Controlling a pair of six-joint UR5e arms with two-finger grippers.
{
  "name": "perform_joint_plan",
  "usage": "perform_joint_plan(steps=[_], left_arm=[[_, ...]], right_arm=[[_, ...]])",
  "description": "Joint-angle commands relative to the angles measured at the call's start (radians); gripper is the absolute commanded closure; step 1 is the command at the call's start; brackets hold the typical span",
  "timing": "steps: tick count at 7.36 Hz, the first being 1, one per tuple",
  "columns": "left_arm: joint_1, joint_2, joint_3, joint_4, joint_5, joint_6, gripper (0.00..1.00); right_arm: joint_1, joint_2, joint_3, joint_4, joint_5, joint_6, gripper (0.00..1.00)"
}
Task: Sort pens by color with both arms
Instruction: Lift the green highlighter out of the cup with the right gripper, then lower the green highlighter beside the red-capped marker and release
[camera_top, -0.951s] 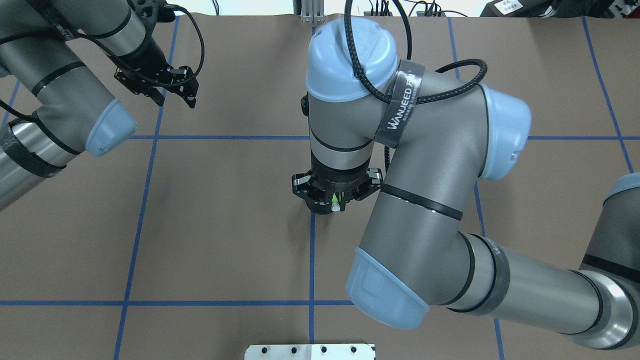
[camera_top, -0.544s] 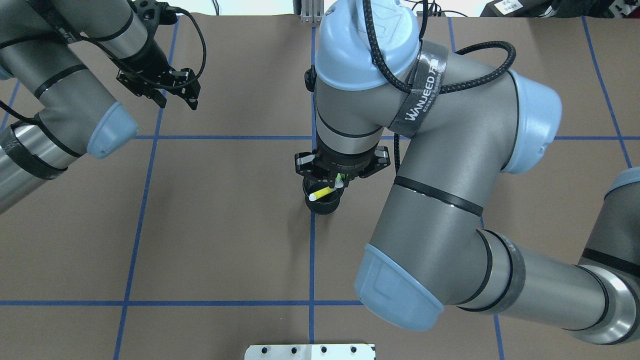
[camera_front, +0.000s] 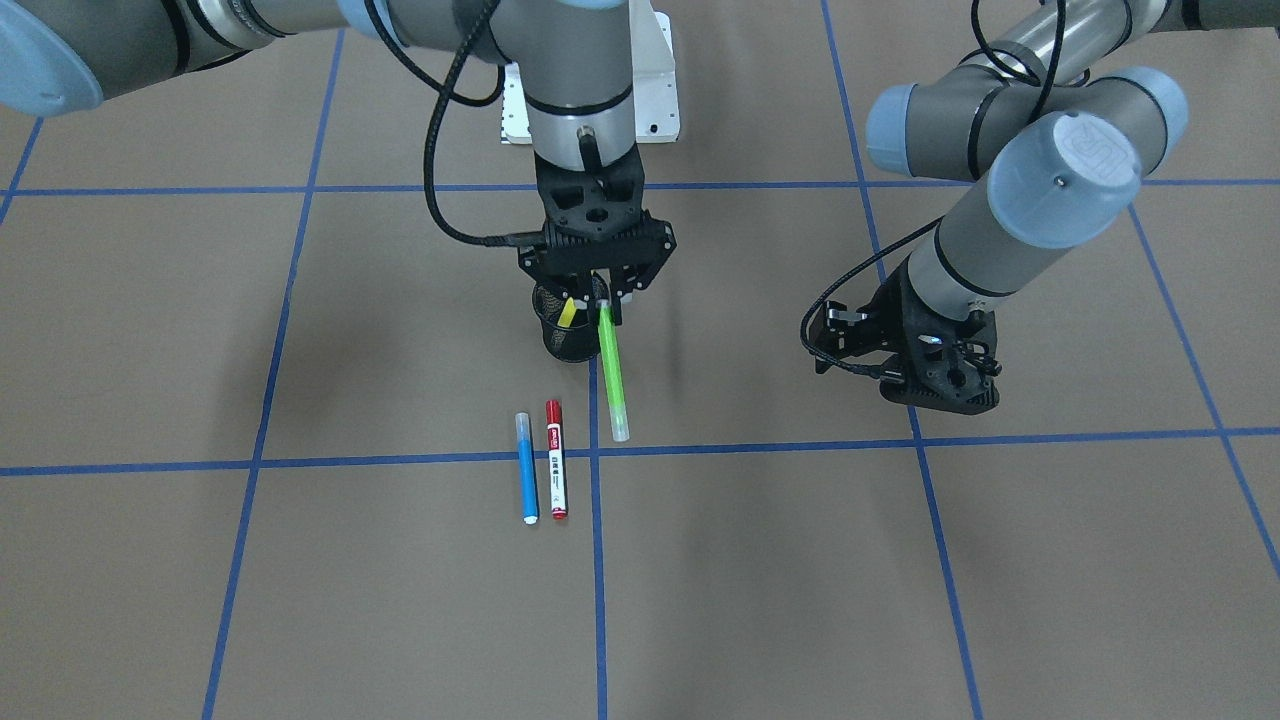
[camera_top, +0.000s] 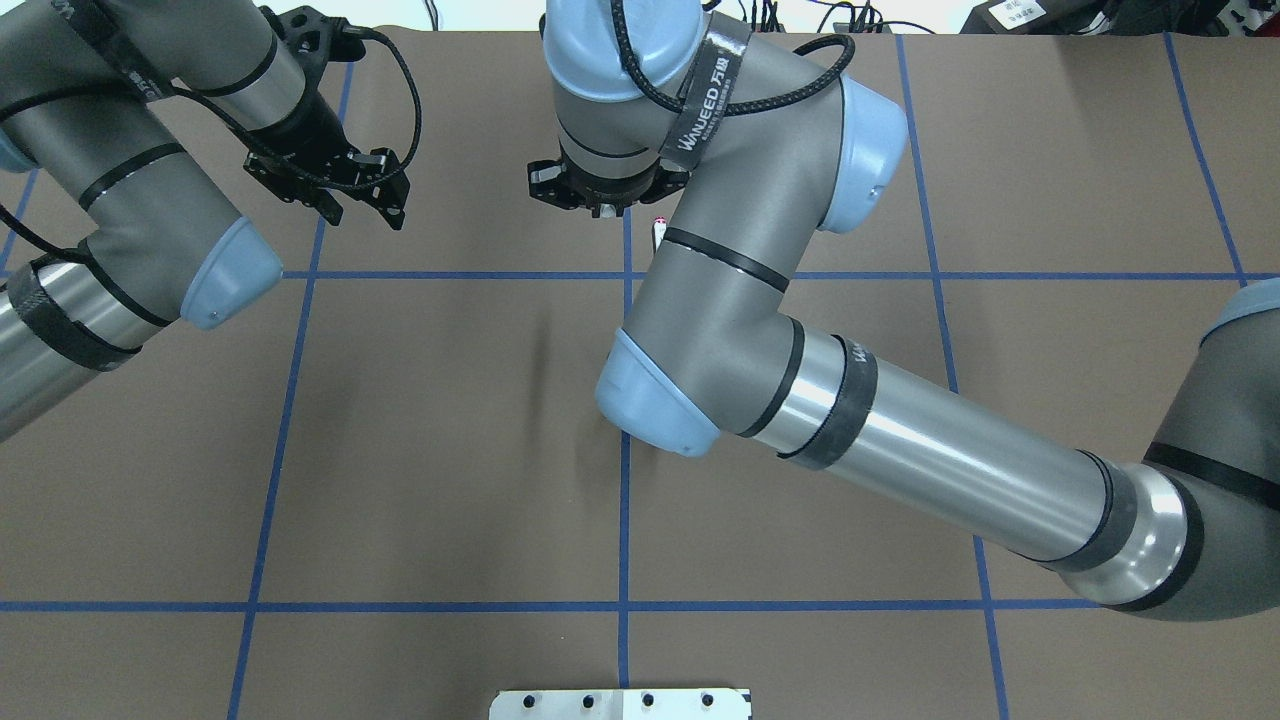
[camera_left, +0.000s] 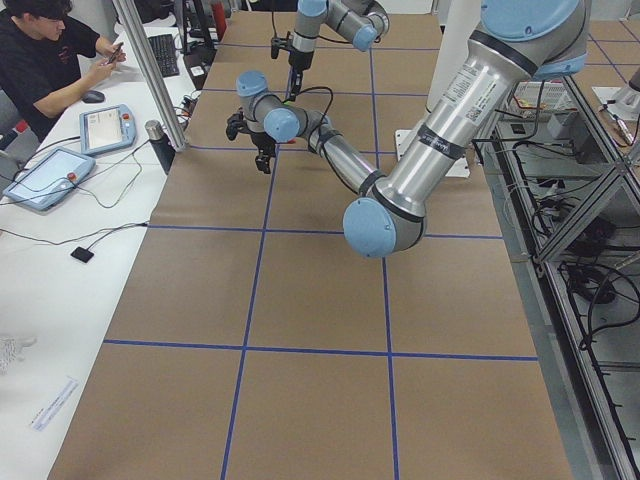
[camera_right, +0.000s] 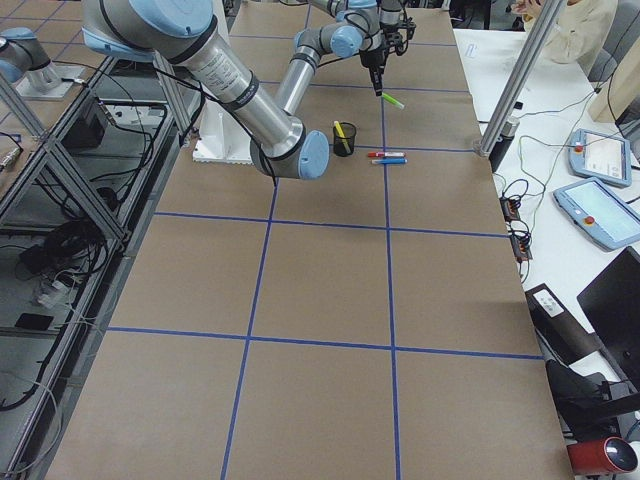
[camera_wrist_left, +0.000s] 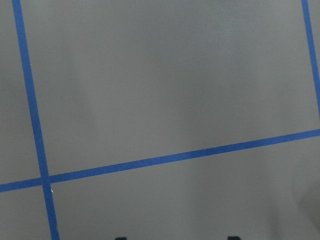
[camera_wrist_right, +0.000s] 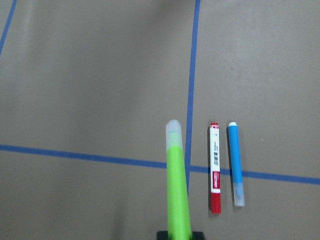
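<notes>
The green pen (camera_front: 612, 385) is clamped in the right gripper (camera_front: 603, 306); the left gripper (camera_top: 366, 214) is spread, empty.

Brightly, evenly lit from above; only soft-edged shadows on the table (camera_front: 900, 600), the broadest to the view's left of the mesh cup (camera_front: 556, 342), front-facing view. Mild glare along the silver forearm of the right arm (camera_top: 930, 440), overhead view. Slightly soft in left wrist view; green pen (camera_wrist_right: 177, 200) blurred close to the right wrist lens.
</notes>
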Motion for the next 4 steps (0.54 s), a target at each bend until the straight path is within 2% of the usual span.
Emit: perform_joint_plan(steps=[1,3,4], left_arm=[[0.002,0.001,-0.002,0.0,0.0,0.0,0.26],[0.007,0.001,0.0,0.0,0.0,0.002,0.26],[0.007,0.001,0.0,0.0,0.0,0.002,0.26]], right_arm=[[0.022,0.032,-0.148,0.075,-0.012,-0.043,0.89],[0.019,0.021,-0.278,0.2,-0.022,-0.065,0.88],[0.015,0.011,-0.288,0.202,-0.021,-0.069,0.88]])
